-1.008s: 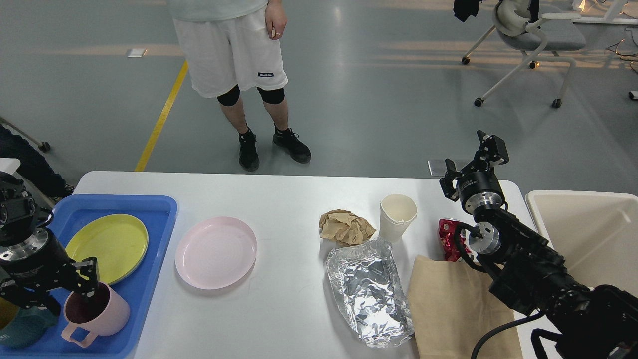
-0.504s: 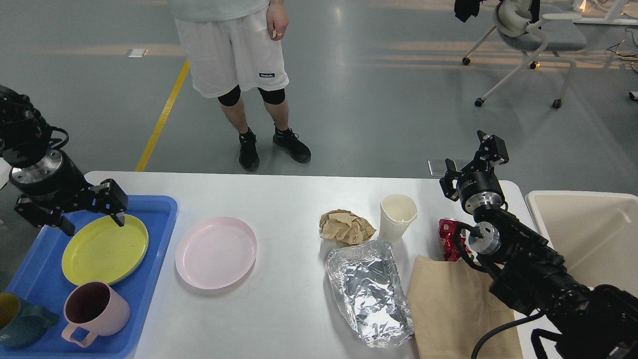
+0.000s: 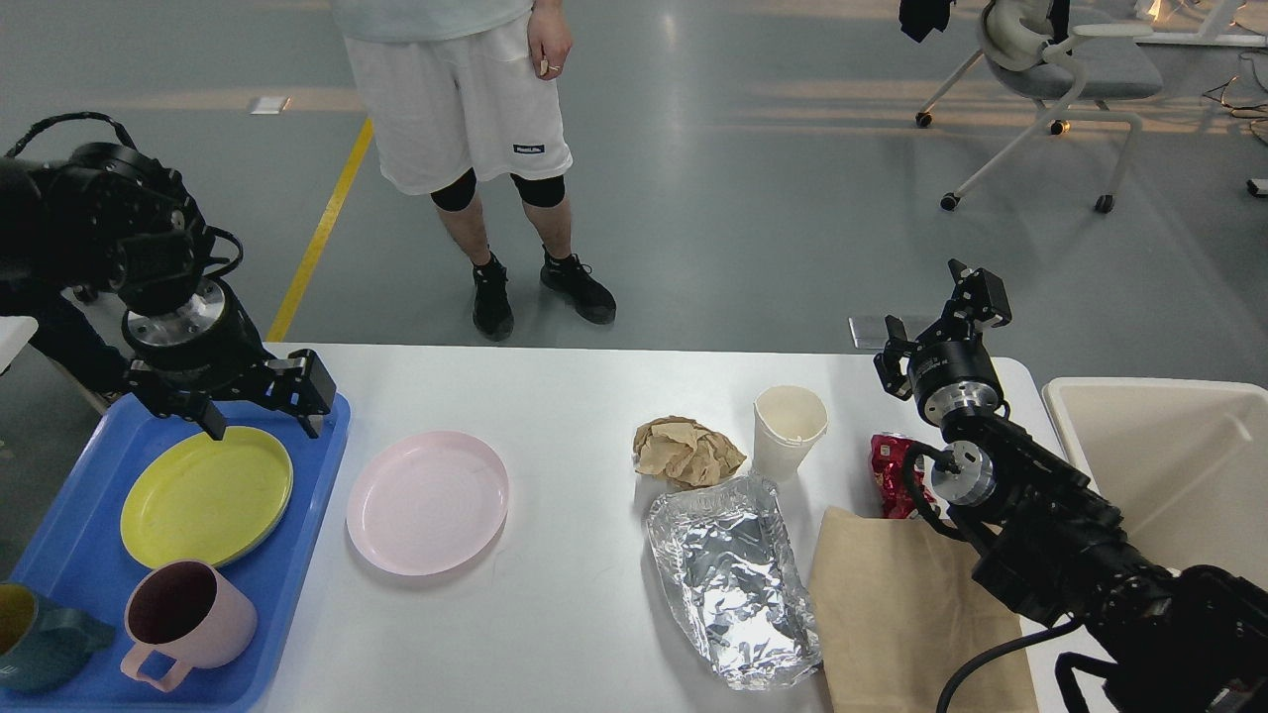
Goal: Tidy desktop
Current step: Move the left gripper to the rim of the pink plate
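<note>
- One pink plate (image 3: 427, 501) left loose on desktop (image 3: 555, 614): light, rigid, slick; take by rim.
- Left gripper (image 3: 264, 428) spread wide, empty, above blue tray (image 3: 297, 555).
- Right gripper (image 3: 936, 327): parted, empty.

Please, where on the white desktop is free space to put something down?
The desktop is bare between the pink plate and the foil tray, also along its far edge. Crowded: around the paper cup and crumpled paper.

A white bench (image 3: 575, 634) carries a blue tray (image 3: 287, 555) with a yellow plate (image 3: 206, 493), a pink mug (image 3: 188, 619) dark inside, and a teal mug (image 3: 40, 649). Beside it are a pale pink plate (image 3: 427, 501), tan crumpled paper (image 3: 686, 452), a cream paper cup (image 3: 790, 428), shiny silver foil (image 3: 731, 579), a glossy red wrapper (image 3: 890, 473) and a plain brown paper bag (image 3: 906, 614). Off the right edge stands a cream bin (image 3: 1169, 465).
</note>
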